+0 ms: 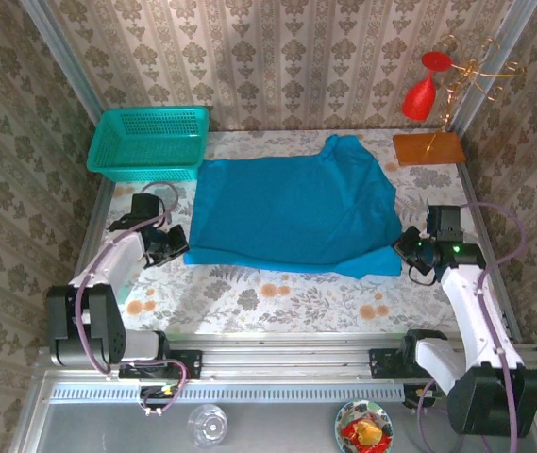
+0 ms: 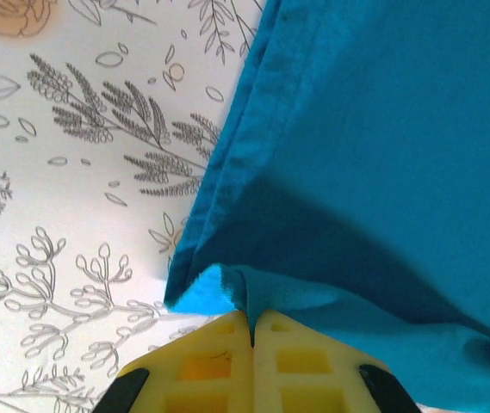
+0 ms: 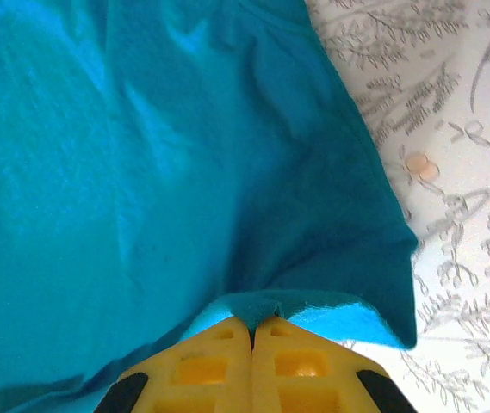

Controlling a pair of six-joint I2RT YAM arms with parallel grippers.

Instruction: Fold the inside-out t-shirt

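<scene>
The teal-blue inside-out t-shirt (image 1: 292, 208) lies spread over the middle of the flowered table, its near edge turned back over itself. My left gripper (image 1: 176, 240) sits at the shirt's near left corner, and in the left wrist view its yellow fingers (image 2: 219, 361) are shut on the cloth edge (image 2: 236, 288). My right gripper (image 1: 406, 247) is at the near right corner. Its fingers (image 3: 210, 366) pinch the shirt's hem (image 3: 266, 305), with the fabric (image 3: 141, 172) stretching away ahead.
A teal mesh basket (image 1: 150, 142) stands at the back left. An orange board (image 1: 428, 149) with a red glass (image 1: 421, 92) and a gold wire stand sits at the back right. The table's patterned cover (image 1: 277, 297) shows between the shirt and the arm bases.
</scene>
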